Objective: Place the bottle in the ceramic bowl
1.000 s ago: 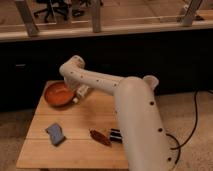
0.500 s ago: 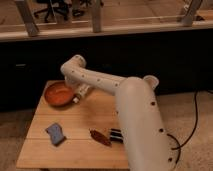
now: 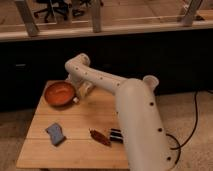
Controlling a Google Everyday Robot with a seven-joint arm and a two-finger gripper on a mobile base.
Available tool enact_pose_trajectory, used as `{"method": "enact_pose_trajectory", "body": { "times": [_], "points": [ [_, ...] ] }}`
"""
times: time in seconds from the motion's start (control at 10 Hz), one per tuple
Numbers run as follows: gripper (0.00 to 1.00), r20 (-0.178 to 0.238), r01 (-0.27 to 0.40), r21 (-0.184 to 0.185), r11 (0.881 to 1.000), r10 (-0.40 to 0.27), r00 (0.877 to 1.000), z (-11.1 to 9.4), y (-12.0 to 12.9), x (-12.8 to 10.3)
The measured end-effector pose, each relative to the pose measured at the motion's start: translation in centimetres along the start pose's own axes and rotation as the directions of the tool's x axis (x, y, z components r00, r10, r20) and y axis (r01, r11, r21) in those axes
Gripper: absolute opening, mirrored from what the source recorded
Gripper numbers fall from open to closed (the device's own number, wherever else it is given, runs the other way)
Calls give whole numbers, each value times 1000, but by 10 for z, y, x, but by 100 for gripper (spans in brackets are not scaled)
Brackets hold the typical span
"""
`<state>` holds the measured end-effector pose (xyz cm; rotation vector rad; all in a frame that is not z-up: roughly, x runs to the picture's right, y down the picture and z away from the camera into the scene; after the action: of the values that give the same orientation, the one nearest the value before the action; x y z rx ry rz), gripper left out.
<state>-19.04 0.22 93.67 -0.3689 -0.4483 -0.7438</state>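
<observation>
The ceramic bowl [image 3: 59,93] is orange-red, round and shallow, and sits at the back left of the wooden table [image 3: 75,150]. My white arm reaches over the table from the right. My gripper [image 3: 80,94] is at the bowl's right rim. It is shut on the bottle [image 3: 84,89], a small pale thing held tilted just to the right of the bowl and outside it. The arm hides most of the gripper.
A blue-grey pad [image 3: 55,133] lies front left on the table. A dark reddish-brown oblong thing [image 3: 100,137] and a small dark object [image 3: 116,134] lie near the front middle, next to my arm's base. A dark wall stands behind the table.
</observation>
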Motion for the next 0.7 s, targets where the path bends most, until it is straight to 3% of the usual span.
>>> {"method": "enact_pose_trajectory", "body": {
  "times": [0.7],
  "points": [
    [80, 36, -39, -53, 998, 41, 999, 9, 13, 21]
  ]
}}
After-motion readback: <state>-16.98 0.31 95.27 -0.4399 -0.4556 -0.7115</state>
